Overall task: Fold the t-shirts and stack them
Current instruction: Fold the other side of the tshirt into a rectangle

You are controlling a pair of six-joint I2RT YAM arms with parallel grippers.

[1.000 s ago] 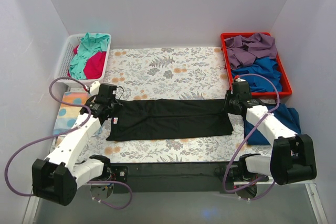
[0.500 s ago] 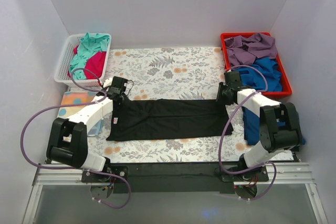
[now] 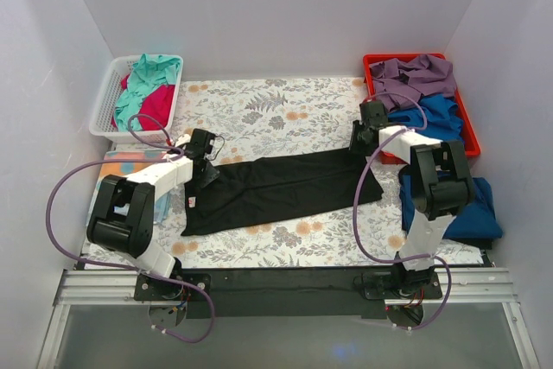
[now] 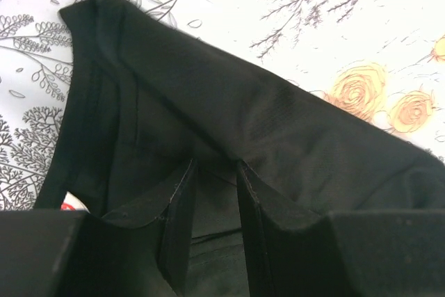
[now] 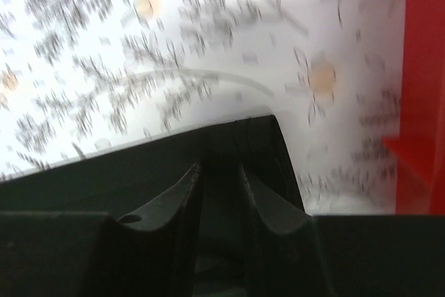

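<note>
At 4 o'clock on the floral sheet (image 3: 276,110), a dark blue t-shirt (image 3: 462,209) lay crumpled. Across the centre, the black t-shirt (image 3: 285,187) lay as a narrow folded band, slanting from 8 o'clock toward 2 o'clock. The left gripper (image 3: 206,164) was part open on its 9 o'clock end, and the right gripper (image 3: 366,140) on its 3 o'clock end. Farther back, a white basket (image 3: 105,101) at 11 o'clock held a teal t-shirt (image 3: 155,66) and a magenta t-shirt (image 3: 155,108).
</note>
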